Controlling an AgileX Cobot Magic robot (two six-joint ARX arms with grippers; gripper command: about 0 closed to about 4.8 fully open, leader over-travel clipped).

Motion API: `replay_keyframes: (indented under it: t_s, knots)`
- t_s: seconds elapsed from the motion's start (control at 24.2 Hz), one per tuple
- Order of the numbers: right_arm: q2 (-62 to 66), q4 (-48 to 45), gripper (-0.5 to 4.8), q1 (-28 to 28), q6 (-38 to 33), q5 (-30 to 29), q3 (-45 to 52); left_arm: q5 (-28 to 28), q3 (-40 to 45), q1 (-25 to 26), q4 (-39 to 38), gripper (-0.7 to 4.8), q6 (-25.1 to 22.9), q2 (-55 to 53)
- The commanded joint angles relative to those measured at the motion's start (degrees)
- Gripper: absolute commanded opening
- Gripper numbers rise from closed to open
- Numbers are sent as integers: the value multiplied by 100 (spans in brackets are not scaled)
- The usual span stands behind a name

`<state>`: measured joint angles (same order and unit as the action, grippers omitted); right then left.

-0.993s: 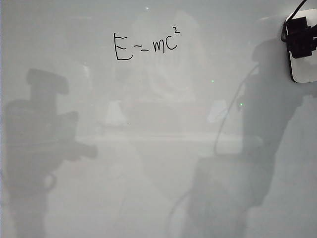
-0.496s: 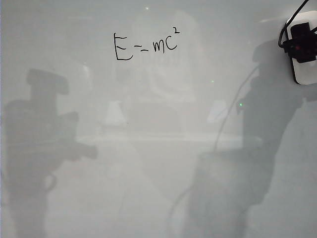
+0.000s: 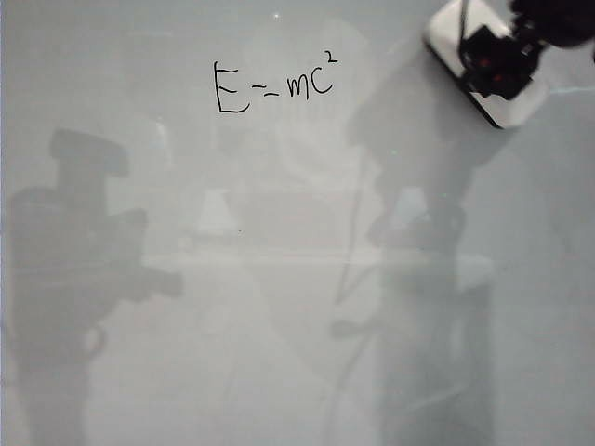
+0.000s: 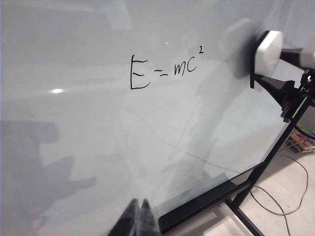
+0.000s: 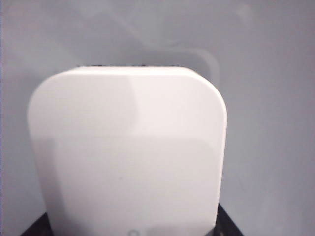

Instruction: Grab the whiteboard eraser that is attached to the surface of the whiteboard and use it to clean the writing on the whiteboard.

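The whiteboard (image 3: 279, 279) fills the exterior view. The writing (image 3: 274, 85), a thin black "E = mc²", sits at the upper middle and also shows in the left wrist view (image 4: 166, 69). The whiteboard eraser (image 3: 448, 39), a white rounded block, lies tilted on the board at the top right, to the right of the writing. My right gripper (image 3: 497, 63) is shut on it. The right wrist view shows the eraser (image 5: 128, 147) close up, with dark fingers (image 5: 227, 225) at both its sides. My left gripper (image 4: 139, 216) is shut and holds nothing; it is away from the writing.
The left wrist view shows the eraser (image 4: 268, 53) edge-on at the board's far side. A black stand (image 4: 256, 177) carries the board. A cable (image 4: 275, 206) and coloured items (image 4: 302, 140) lie on the floor. Grey arm shadows fall across the board.
My right gripper has swung left and up along the board with the eraser, turning it from upright to diagonal. The left arm has not moved, and the writing is unchanged.
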<state>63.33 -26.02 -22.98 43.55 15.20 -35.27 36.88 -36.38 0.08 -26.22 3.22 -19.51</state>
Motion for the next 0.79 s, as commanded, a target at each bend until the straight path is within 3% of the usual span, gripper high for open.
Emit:
replay_keyframes:
  t_s: [0.04,0.25,0.33,0.5,0.66,0.79]
  knots:
    - [39,686,251,-743,1172,501,-706,24,-33,-7,59,-6,-22,-2]
    - [678,1537,263,-1648,1954,1550,-1735,22,-33,-7,118,-6,-24,-2]
    - [1235,1906,339,-1980,2105,2291,-2304,22,-33,-7,221,-6,-24,-2]
    - [2544,2435,336,-2736,2461,3495,-3650,-24,-33,-7,278,-6,-26,-2]
    - [2903,2422,268,-2983,2461,3499,-3987,-127,-33,-7,278,-6,-26,-2]
    - [2986,2406,260,-3034,2463,3362,-4009,-122,-33,-7,275,-6,-22,-2]
